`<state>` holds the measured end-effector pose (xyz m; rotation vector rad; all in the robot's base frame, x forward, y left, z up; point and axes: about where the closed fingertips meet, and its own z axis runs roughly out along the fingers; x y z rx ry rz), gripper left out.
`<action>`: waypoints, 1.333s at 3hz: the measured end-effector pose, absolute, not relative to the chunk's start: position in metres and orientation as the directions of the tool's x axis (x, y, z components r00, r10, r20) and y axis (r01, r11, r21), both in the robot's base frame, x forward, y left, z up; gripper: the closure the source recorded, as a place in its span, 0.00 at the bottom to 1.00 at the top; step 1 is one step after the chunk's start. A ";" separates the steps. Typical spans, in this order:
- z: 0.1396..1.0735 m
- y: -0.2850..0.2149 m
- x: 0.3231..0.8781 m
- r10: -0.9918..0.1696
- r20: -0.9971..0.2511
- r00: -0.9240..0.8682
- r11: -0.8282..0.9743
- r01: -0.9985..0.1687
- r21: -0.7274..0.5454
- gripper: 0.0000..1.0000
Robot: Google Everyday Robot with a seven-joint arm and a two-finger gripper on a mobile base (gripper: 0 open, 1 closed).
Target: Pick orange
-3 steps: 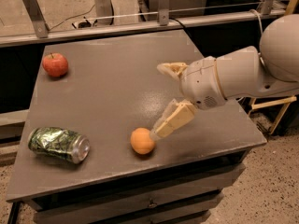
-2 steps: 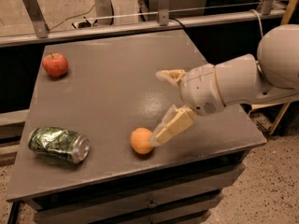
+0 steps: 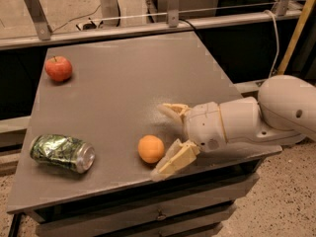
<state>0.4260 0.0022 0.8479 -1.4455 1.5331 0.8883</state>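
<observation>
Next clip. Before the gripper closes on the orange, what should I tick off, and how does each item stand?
1. Gripper open, low over the grey table at its front right: ok.
2. Small round orange fruit in view, nothing covering it: ok.
3. Orange centred between the fingers: no; it sits close against the nearer finger.
4. Red apple well away from the grasp: ok.
5. Crushed green can apart from the orange: ok.

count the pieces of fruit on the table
2: the orange at the front of the table, beside the open gripper at front right; the red apple at the far left corner. None seems hidden.
</observation>
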 end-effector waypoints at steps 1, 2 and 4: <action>0.838 0.010 0.420 -0.365 -0.931 -0.009 0.073 -0.997 -0.019 0.00; 0.838 0.013 0.419 -0.362 -0.932 -0.007 0.066 -0.998 -0.018 0.22; 0.839 0.016 0.417 -0.363 -0.932 -0.002 0.059 -0.998 -0.021 0.69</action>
